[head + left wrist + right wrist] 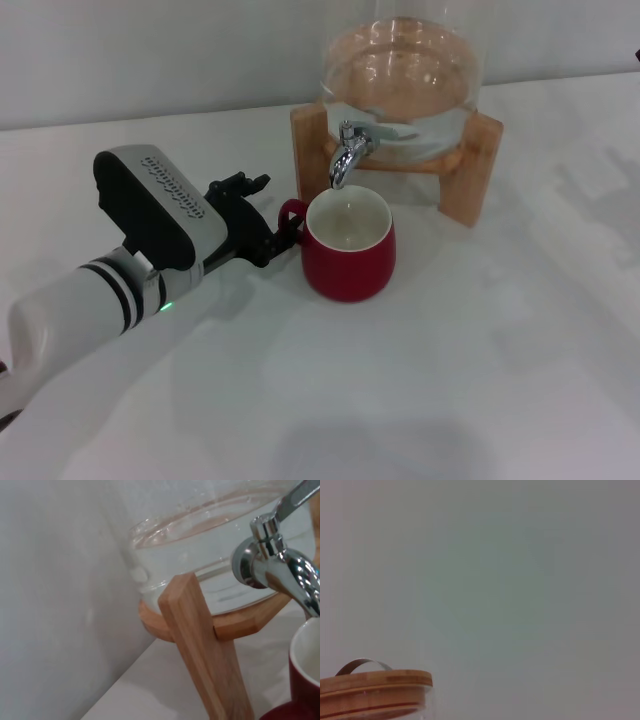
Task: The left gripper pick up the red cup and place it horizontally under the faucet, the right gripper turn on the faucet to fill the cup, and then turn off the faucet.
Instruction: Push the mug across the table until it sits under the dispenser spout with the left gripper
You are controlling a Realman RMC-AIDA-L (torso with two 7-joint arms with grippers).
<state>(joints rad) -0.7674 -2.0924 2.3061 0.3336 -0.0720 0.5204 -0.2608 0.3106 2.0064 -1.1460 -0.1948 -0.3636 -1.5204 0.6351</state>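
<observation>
The red cup (350, 265) stands upright on the white table, its white inside open directly below the spout of the chrome faucet (347, 155). My left gripper (283, 228) reaches in from the left and is open at the cup's small loop handle (289, 212). The left wrist view shows the faucet (280, 570) close up, with the cup's rim (306, 670) just beneath it. No water is running from the spout. The right gripper does not show in any view.
The glass dispenser (400, 80) holds water and rests on a wooden stand (470, 170) behind the cup; one stand leg (200, 645) is near my left wrist. The right wrist view shows only the dispenser's bamboo lid (370, 687) and a grey wall.
</observation>
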